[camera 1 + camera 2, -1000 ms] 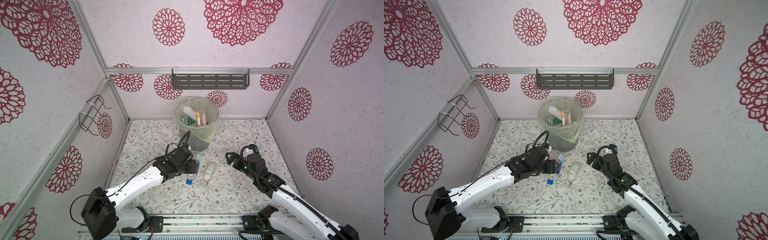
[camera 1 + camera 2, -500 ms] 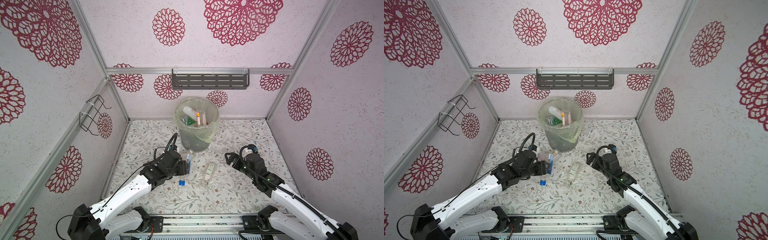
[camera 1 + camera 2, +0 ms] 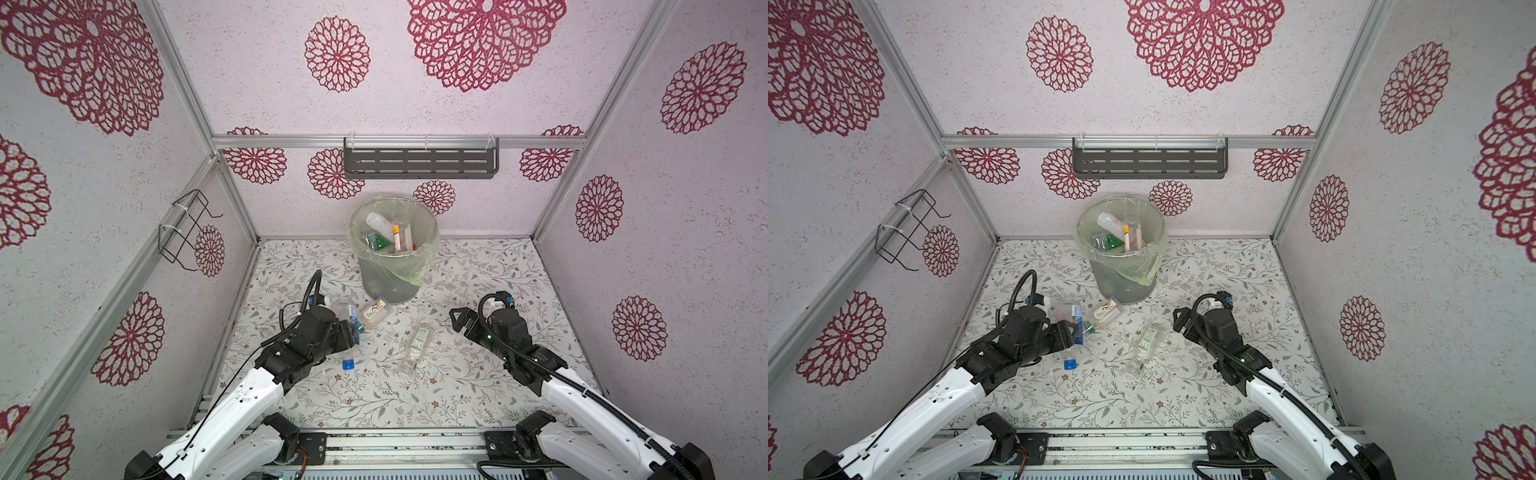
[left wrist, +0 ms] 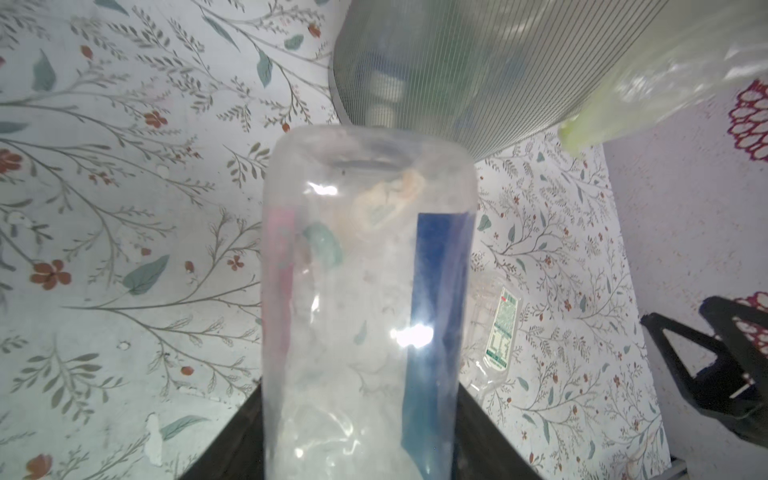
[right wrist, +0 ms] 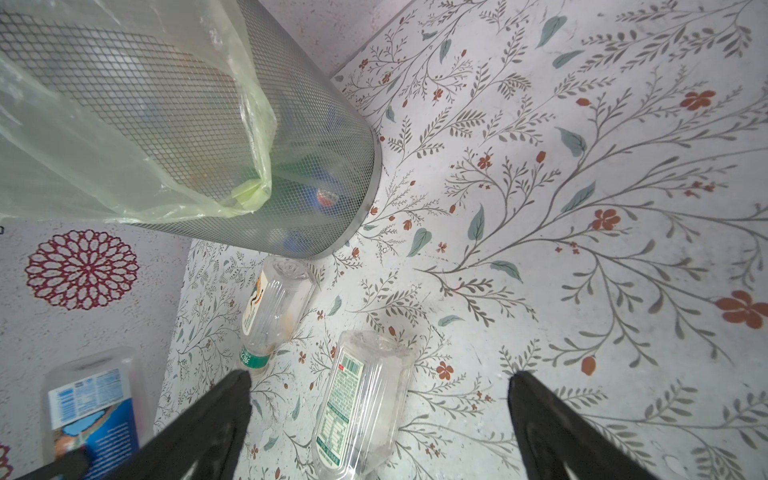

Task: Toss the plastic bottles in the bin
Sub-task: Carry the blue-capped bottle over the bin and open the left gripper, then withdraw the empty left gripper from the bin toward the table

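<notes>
Since the earlier top view the left gripper (image 3: 351,328) is drawn back left from the bin (image 3: 386,282), its bottle (image 3: 345,309) still held. In the left wrist view that bottle is pinched between the jaws, so a carry to the bin is judged next. In the right wrist view the right gripper (image 5: 380,376) is held spread over two lying bottles (image 5: 361,399).

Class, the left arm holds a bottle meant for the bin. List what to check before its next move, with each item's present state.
1. Grip: left gripper, jaws clamped on the blue-label bottle: ok.
2. Height: that bottle sits low, facing the wall of the bin, below its rim: not ok.
3. Room in the bin: contents lie under the rim: ok.
4. Way ahead: white-label bottle lies at the bin's foot, probably cleared by lifting: ok.
5. Other side: right gripper, jaws open, empty, clear of the held bottle: ok.
6. Cap: blue cap beside the left gripper, attached: ok.
</notes>
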Controlling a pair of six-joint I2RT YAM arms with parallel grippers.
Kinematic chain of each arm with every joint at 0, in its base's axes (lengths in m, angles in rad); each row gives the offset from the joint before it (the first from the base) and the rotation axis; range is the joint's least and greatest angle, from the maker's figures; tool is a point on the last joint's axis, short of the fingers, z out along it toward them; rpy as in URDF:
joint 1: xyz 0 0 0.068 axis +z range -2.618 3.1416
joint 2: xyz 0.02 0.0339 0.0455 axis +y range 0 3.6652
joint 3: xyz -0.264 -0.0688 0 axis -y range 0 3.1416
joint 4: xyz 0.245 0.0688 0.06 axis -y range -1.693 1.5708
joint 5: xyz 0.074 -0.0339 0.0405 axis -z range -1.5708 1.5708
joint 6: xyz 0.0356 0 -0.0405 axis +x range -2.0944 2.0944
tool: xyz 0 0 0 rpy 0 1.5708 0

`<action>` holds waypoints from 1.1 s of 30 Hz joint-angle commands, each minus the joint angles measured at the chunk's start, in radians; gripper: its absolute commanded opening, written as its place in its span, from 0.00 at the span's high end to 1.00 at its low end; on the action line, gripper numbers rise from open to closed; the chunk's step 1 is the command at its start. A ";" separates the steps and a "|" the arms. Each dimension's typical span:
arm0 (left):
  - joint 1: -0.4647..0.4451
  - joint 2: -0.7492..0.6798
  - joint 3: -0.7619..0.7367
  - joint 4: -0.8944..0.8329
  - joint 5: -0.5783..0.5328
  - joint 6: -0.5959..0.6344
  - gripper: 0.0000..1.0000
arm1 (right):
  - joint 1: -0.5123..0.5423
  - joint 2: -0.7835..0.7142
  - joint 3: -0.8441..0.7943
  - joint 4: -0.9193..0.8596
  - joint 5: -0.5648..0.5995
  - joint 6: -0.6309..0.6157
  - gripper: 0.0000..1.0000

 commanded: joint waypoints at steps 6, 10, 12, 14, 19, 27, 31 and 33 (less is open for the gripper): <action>0.021 0.178 0.438 -0.023 -0.022 0.088 0.38 | -0.005 0.008 0.011 0.041 -0.018 0.006 0.01; 0.027 0.424 0.764 -0.090 0.011 0.137 0.36 | -0.005 0.001 0.009 0.040 -0.021 0.009 0.01; 0.041 0.564 0.929 -0.098 0.055 0.139 0.33 | -0.006 -0.004 0.007 0.043 -0.022 0.010 0.01; 0.069 0.712 1.114 -0.124 0.124 0.111 0.22 | -0.006 -0.006 0.008 0.043 -0.021 0.015 0.01; 0.122 0.877 1.423 -0.240 0.186 0.074 0.03 | -0.009 -0.024 0.022 0.020 -0.027 0.016 0.01; 0.228 0.668 1.353 -0.247 0.252 0.090 0.03 | -0.009 -0.058 0.003 -0.010 -0.017 0.015 0.01; 0.254 0.539 1.172 -0.221 0.248 0.110 0.03 | -0.009 -0.051 0.002 -0.013 -0.016 0.014 0.01; 0.266 0.488 1.084 -0.207 0.246 0.116 0.03 | -0.009 -0.044 0.006 -0.014 -0.018 0.013 0.01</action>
